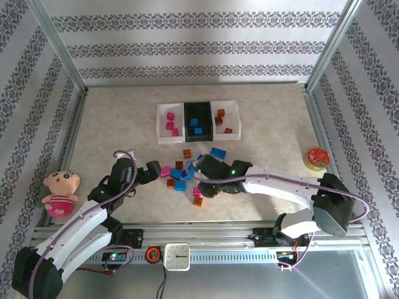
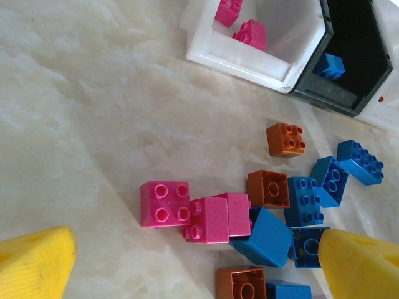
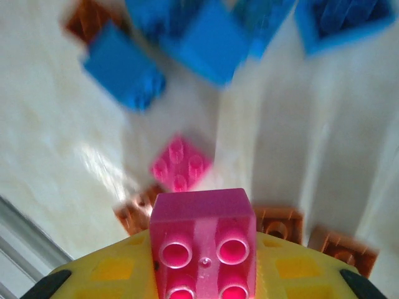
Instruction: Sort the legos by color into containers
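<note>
Right gripper [image 3: 202, 274] clamped on pink brick [image 3: 202, 240], over loose pile [image 1: 184, 174]. Left gripper [image 2: 193, 268] wide, empty. Step: carry. Next: swing toward 11 o'clock, release into left white bin [image 1: 163, 134].

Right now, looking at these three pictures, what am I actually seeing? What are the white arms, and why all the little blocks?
Two robot arms are bolted at the near edge of a table. One picture looks down from above; the other two come from cameras on each wrist.

Loose legos in pink, blue and orange-brown lie mid-table. Behind them sit the containers, three joined bins with some bricks already sorted by colour.

The left gripper is open, its yellow fingers hovering either side of the pile. The right gripper pinches a pink brick.

A doll, a tape roll and a clock sit aside.
</note>
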Robot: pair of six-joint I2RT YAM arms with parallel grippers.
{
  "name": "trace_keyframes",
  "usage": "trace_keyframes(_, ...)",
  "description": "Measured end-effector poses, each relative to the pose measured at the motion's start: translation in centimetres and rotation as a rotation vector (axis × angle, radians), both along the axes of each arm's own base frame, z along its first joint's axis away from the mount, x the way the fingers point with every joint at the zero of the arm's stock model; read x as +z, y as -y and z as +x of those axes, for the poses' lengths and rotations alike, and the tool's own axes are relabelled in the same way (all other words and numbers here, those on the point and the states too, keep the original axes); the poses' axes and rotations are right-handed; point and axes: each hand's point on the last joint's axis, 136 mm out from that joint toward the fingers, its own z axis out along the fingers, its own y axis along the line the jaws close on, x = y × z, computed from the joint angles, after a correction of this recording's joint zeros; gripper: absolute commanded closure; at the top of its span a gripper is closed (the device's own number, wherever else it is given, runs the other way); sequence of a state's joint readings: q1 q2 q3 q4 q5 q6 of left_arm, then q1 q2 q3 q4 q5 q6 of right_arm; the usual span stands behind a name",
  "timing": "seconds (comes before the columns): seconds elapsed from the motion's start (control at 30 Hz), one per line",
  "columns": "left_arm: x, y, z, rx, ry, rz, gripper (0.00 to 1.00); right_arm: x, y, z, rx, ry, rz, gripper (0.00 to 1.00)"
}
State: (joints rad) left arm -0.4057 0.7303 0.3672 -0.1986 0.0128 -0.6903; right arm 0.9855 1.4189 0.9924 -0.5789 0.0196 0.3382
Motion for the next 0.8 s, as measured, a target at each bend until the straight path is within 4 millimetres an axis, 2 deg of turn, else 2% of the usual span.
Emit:
trace_keyframes(0.1, 0.0, -0.1, -0.1, 0.005, -0.006, 0.007, 0.01, 3.5, -2.7, 5.2, -0.047, 0.076, 0.09, 0.71)
trace_keyframes(0.2, 0.2, -0.1, -0.1, 0.005, -0.005, 0.007, 0.01, 5.7, -6.1, 11.2, -0.095, 0.139, 0.158, 0.72)
trace_keyframes(0.3, 0.3, -0.2, -0.1, 0.004, -0.003, 0.005, 0.01, 6.3, -9.3, 17.0, -0.14, 0.181, 0.197, 0.72)
trace_keyframes(0.4, 0.2, 0.0, -0.2, -0.006, -0.009, -0.002, 0.01, 5.3, -11.2, 21.7, -0.184, 0.208, 0.197, 0.71)
trace_keyframes(0.5, -0.2, 0.3, -0.2, -0.02, -0.032, -0.004, 0.01, 3.7, -12.5, 25.2, -0.227, 0.217, 0.177, 0.7)
trace_keyframes(0.57, -0.5, 0.5, -0.1, -0.029, -0.05, -0.001, 0.0, 2.5, -12.9, 26.9, -0.251, 0.219, 0.161, 0.65)
trace_keyframes(0.63, -0.7, 0.8, 0.0, -0.043, -0.068, 0.0, 0.0, 1.6, -13.0, 28.1, -0.28, 0.215, 0.147, 0.53)
trace_keyframes(0.7, -0.8, 1.1, 0.1, -0.057, -0.08, 0.003, 0.01, 0.8, -12.9, 29.1, -0.305, 0.203, 0.138, 0.35)
trace_keyframes(0.8, -0.8, 1.4, 0.4, -0.075, -0.095, 0.009, 0.07, 0.4, -13.0, 29.7, -0.323, 0.193, 0.144, 0.25)
